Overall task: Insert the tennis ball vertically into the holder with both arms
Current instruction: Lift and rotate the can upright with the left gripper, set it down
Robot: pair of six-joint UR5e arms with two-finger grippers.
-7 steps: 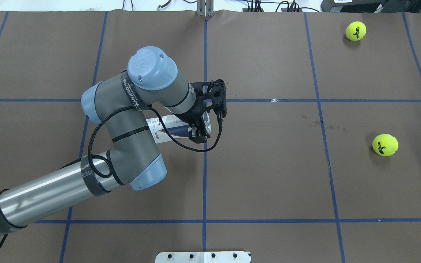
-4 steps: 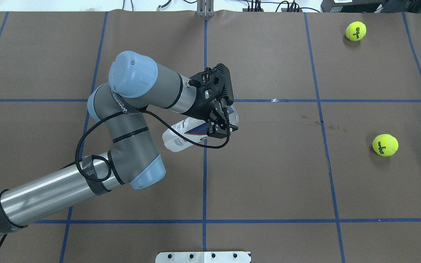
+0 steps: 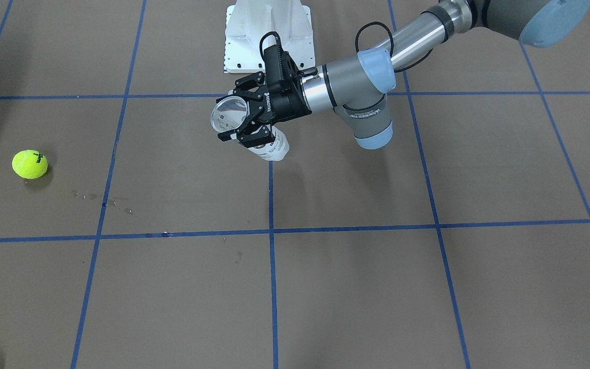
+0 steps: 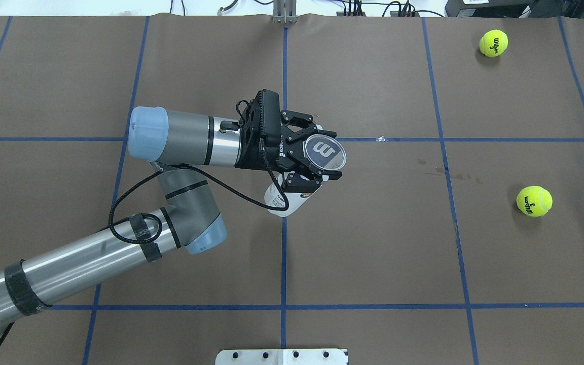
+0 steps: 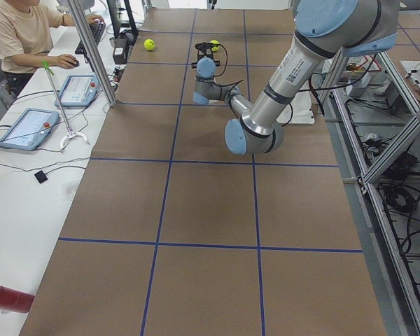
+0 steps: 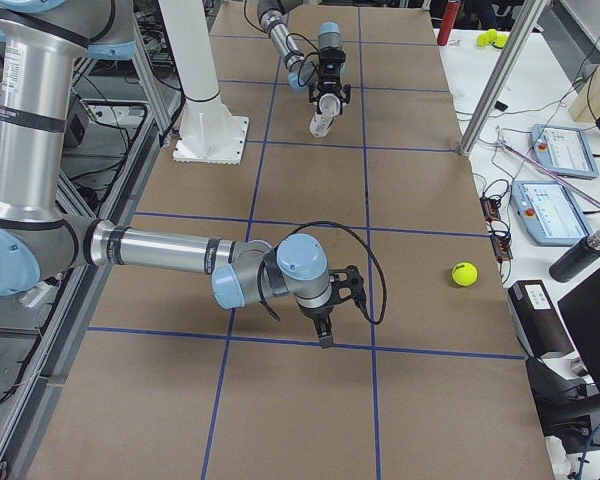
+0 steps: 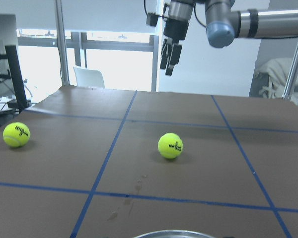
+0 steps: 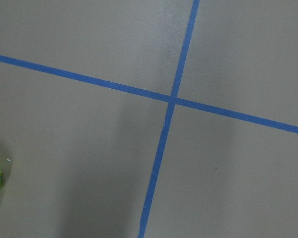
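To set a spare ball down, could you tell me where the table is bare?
Bare: the squares between the holder and the white base plate, and the stretch from the holder to the tennis ball closest to the robot. Crowded: under the left pincer.

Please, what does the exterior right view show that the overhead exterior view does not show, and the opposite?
Only the exterior right view: the right arm, its right gripper hanging over the table, and tablets on a side desk. Only the overhead view: a second tennis ball on the table. Both: the left gripper shut on the tilted can, and one tennis ball.
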